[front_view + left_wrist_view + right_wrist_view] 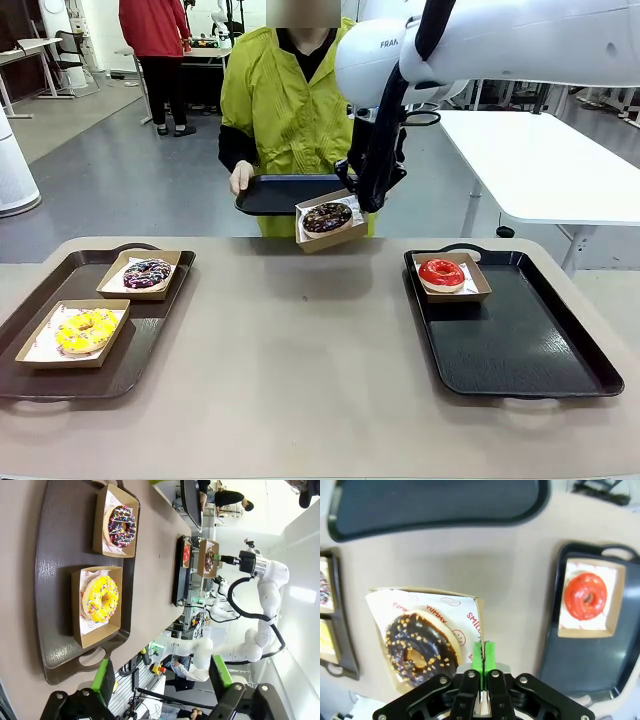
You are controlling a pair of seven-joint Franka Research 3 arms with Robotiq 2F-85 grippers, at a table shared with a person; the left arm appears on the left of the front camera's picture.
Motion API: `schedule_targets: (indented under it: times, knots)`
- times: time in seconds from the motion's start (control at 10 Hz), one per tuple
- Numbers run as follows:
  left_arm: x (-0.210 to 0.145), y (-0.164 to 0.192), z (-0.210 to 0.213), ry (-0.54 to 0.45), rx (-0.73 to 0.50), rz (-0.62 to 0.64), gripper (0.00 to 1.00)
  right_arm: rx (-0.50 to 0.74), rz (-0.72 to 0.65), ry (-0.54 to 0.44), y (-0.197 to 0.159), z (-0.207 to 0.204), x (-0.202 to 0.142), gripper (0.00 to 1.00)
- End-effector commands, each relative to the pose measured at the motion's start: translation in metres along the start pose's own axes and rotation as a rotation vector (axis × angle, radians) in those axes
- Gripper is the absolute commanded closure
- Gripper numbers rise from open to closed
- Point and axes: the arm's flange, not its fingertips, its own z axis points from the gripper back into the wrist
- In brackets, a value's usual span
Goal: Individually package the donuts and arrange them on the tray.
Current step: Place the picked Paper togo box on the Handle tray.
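Above the table's far middle, my right gripper [483, 652] pinches the rim of the box [322, 232] carrying the chocolate donut [327, 217], beside the person's tray [280, 192]. My left gripper [162, 677] hangs spread wide. The red donut [441, 272] sits on the right tray [540, 350]; the yellow donut [86, 331] and the purple donut [147, 272] on the left tray [40, 295].

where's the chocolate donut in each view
Front view: chocolate donut in a box held up by the right gripper, upper centre.
Left wrist view: far off, small, right of centre near the top.
Right wrist view: lower left, just above the fingers.
Shared landmark: red donut on its tray.
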Motion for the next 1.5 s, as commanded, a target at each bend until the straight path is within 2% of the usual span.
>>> schedule_targets:
  times: [0.0,0.2,0.4,0.8,1.1,1.3,1.4]
  knots:
    - [-0.003,-0.002,0.002,0.002,-0.007,-0.002,0.01,-0.051,0.019,0.010,-0.036,0.030,-0.053,0.99]
    - [-0.003,-0.002,0.002,0.002,-0.007,-0.002,0.01,-0.062,-0.009,0.015,-0.085,0.048,-0.088,0.99]
    - [-0.003,-0.002,0.002,0.002,-0.007,-0.002,0.01,-0.058,-0.013,0.027,-0.141,0.038,-0.111,0.99]
    - [-0.003,-0.002,0.002,0.002,-0.007,-0.002,0.01,-0.077,-0.022,-0.079,-0.231,-0.004,-0.143,0.99]
    - [-0.003,-0.002,0.002,0.002,-0.007,-0.002,0.01,-0.105,0.001,-0.026,-0.259,-0.040,-0.142,0.99]
    - [-0.003,-0.002,0.002,0.002,-0.007,-0.002,0.01,-0.162,0.008,0.003,-0.253,-0.040,-0.136,0.99]
    - [-0.003,-0.002,0.002,0.002,-0.007,-0.002,0.01,-0.098,-0.027,-0.016,-0.260,-0.042,-0.145,0.99]
